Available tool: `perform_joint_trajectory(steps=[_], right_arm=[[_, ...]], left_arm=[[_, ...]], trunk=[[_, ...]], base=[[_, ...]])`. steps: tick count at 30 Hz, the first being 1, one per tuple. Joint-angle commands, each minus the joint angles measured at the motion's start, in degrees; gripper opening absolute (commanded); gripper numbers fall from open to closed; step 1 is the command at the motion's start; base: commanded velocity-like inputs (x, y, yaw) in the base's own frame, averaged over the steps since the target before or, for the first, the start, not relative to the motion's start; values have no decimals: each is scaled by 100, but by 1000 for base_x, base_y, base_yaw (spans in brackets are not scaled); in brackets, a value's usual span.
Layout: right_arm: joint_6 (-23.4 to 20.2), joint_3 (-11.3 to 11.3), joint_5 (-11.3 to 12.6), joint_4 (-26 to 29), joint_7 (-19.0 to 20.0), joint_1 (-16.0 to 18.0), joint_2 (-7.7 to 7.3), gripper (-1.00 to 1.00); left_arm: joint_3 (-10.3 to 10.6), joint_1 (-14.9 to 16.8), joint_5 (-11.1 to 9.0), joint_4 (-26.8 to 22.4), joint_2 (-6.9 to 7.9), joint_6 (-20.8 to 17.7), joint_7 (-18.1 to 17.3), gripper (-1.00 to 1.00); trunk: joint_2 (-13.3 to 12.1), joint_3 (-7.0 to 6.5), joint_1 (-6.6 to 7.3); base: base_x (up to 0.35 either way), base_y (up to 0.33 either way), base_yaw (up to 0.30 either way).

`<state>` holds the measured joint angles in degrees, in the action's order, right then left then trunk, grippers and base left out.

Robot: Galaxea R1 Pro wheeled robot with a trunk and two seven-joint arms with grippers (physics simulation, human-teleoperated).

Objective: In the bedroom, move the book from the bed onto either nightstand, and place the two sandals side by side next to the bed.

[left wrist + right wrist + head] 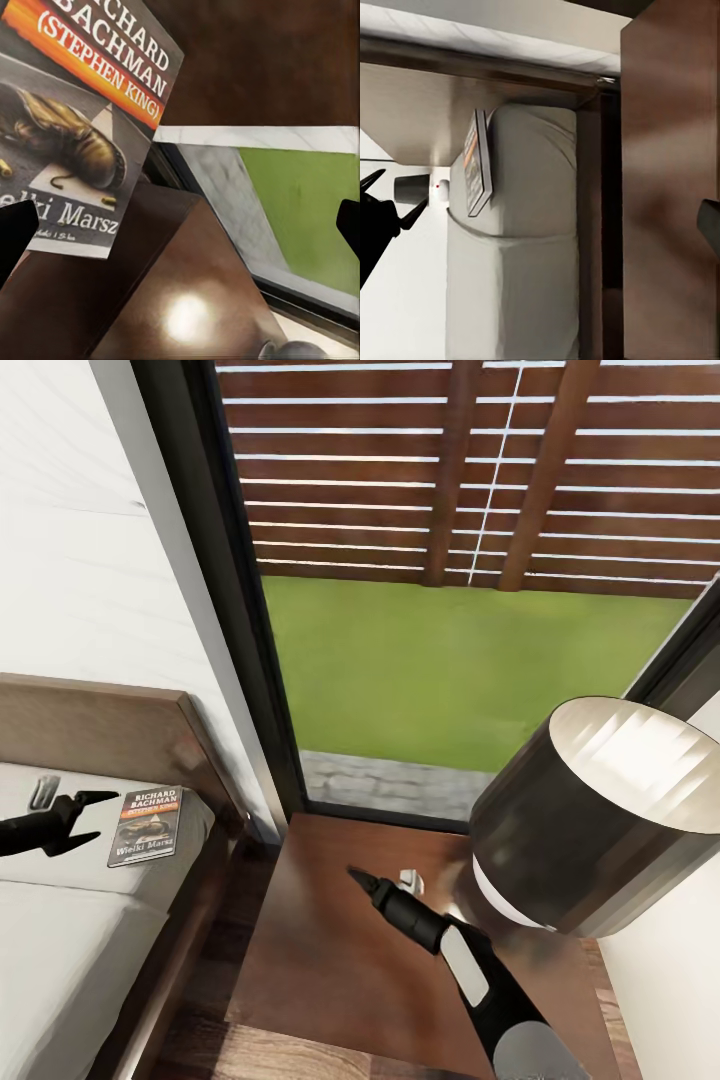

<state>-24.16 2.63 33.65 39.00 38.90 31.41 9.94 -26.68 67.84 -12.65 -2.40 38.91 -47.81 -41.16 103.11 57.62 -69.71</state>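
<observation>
The book lies flat on the grey mattress of the bed, close to the brown headboard and the bed's right edge. Its dark cover with the orange band shows close up in the left wrist view and edge-on in the right wrist view. My left gripper hovers just left of the book, open, with nothing between its fingers. The nightstand stands right of the bed. Above its glossy brown top my right gripper is open and empty. The sandals are out of view.
A large lamp with a dark shade stands on the nightstand's right part, close to my right arm. A tall black-framed window behind shows grass and a slatted fence. A narrow gap separates bed and nightstand.
</observation>
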Motion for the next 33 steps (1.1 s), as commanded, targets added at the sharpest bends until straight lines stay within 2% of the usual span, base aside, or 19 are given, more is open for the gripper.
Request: perform_joint_trajectory(steps=[1, 6, 16, 19, 22, 29, 33], right_arm=[[-48, 4, 37, -3, -42, 32, 6, 100], [-69, -57, 166, -16, -276, 207, 6, 100], [-111, -275, 787, -237, -720, 671, 6, 100], [-115, -335, 1025, -349, -1073, 875, 6, 100], [-115, -356, 1138, -382, -1311, 970, 6, 100], [-73, -392, 1238, -422, -1542, 1052, 6, 100], [-63, -477, 1249, -434, -1578, 1062, 6, 100]], left_arm=[[37, 4, -25, 2, -10, -29, -33, 100], [34, 6, 73, -15, -70, -22, -122, 100], [6, 8, 110, -49, -64, -33, -176, 100], [-15, 7, 105, -61, 9, -58, -190, 100], [-19, 8, 104, -74, 54, -66, -193, 100], [8, 9, 92, -99, 275, -78, -198, 100], [17, 10, 93, -101, 306, -74, -194, 100]], trunk=[[2, 4, 1], [2, 4, 1], [2, 4, 1], [2, 4, 1], [2, 4, 1], [2, 4, 1], [2, 4, 1]], base=[[0, 0, 0], [0, 0, 0], [0, 0, 0], [0, 0, 0], [0, 0, 0], [0, 0, 0], [0, 0, 0]])
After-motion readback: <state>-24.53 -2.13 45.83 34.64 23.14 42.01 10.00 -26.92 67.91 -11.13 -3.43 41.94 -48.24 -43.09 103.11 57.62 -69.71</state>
